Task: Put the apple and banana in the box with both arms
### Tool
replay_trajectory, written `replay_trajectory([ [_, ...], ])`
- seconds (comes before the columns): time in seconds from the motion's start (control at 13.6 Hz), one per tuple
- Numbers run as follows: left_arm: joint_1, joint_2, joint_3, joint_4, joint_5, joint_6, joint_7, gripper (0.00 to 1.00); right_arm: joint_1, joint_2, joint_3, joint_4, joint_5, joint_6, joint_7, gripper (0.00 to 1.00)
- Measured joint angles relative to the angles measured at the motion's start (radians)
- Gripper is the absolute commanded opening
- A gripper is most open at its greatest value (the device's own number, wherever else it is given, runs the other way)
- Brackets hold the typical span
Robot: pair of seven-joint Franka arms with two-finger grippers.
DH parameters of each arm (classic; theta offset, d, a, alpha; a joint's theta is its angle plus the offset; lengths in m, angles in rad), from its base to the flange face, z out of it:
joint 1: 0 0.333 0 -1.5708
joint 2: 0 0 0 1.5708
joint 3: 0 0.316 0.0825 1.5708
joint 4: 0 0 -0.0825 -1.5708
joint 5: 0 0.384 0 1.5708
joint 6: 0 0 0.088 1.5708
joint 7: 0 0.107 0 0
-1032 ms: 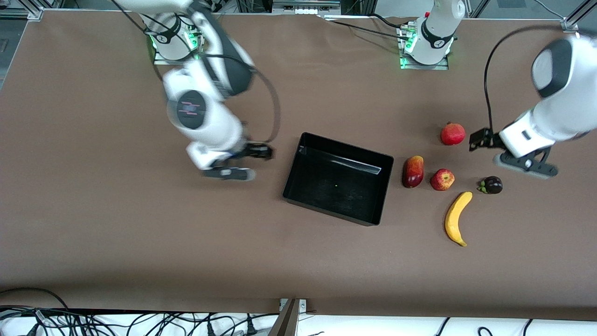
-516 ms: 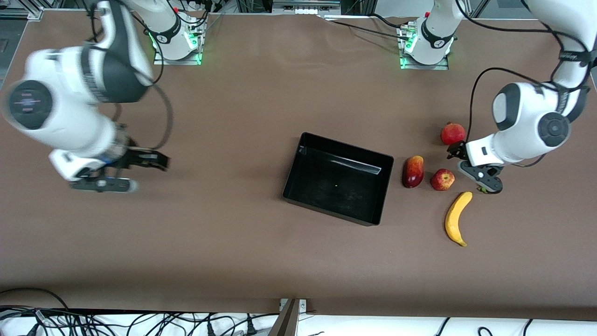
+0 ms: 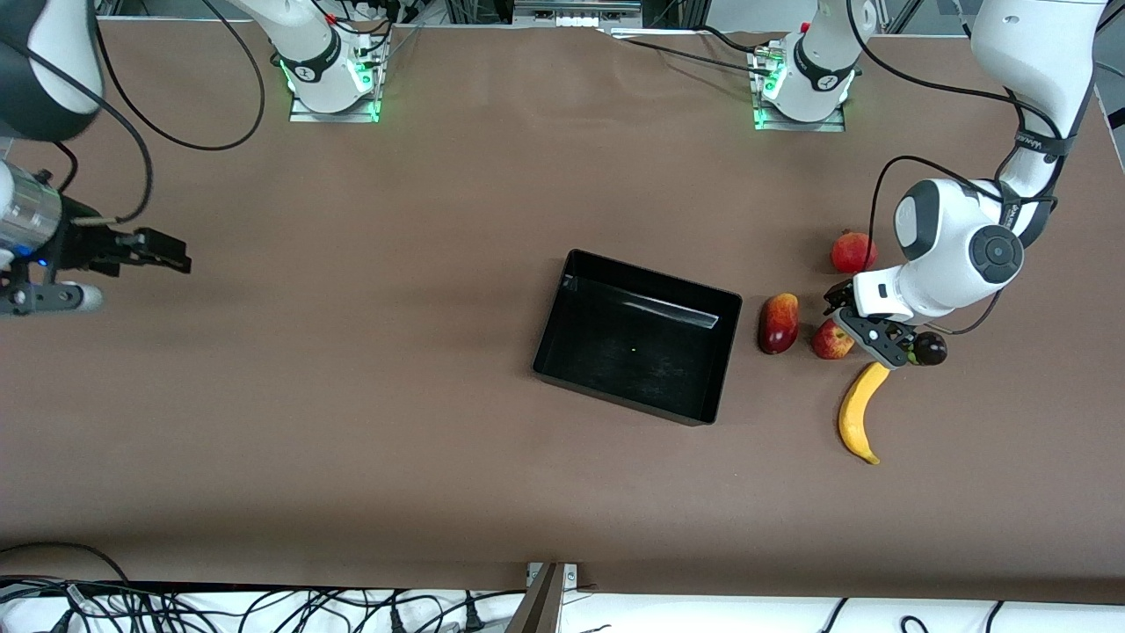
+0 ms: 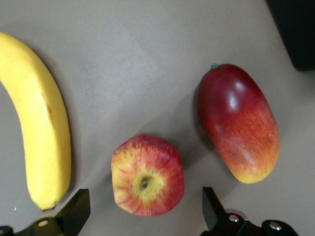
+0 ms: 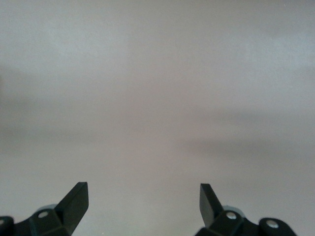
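Apple sits at the right of the front view, on the brown counter, with the left gripper low over its edge and fingers spread wide. In the left wrist view the apple lies right between the two finger tips, dimple up, so the coming grasp looks lined up; a short drop should bring the fingers down either side of it. Nothing is held yet.

The banana lies just below the apple in the front view, its long axis running from upper right to lower left, upper tip close under the left gripper. A mango stands just beside the apple toward the box, near enough that one finger could brush it. The box, black and empty, sits in the middle of the front view, well apart from the right gripper.

That right gripper waits at the left edge of the front view, fingers released, over bare counter. The left arm is by far the nearer to both fruits.
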Motion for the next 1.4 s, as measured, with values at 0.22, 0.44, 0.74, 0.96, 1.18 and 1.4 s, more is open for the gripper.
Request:
replay_trajectory([
  [0.22,-0.012,0.017,-0.001,-0.004,0.000,0.017,0.001,1.00,-0.167,-0.101,0.167,-0.166,-0.027,0.119,0.006,1.00],
  [0.44,-0.017,0.036,-0.001,-0.031,0.000,0.084,0.001,0.79,-0.208,-0.150,0.200,-0.202,-0.028,0.110,0.007,1.00],
  [0.74,-0.017,0.039,-0.001,-0.038,0.003,0.098,0.007,0.00,-0.193,-0.178,0.165,-0.195,-0.029,0.084,0.007,1.00],
  [0.96,-0.017,-0.006,-0.002,-0.027,0.007,0.050,0.007,0.00,-0.171,-0.174,0.144,-0.195,-0.029,0.079,0.007,1.00],
  [1.18,-0.045,-0.137,-0.042,0.014,-0.029,-0.103,-0.108,0.00,-0.169,-0.174,0.144,-0.194,-0.030,0.067,0.007,1.00],
  [1.4,-0.197,-0.222,-0.086,0.063,-0.106,-0.193,-0.411,0.00,-0.166,-0.168,0.143,-0.181,-0.031,0.064,0.007,1.00],
])
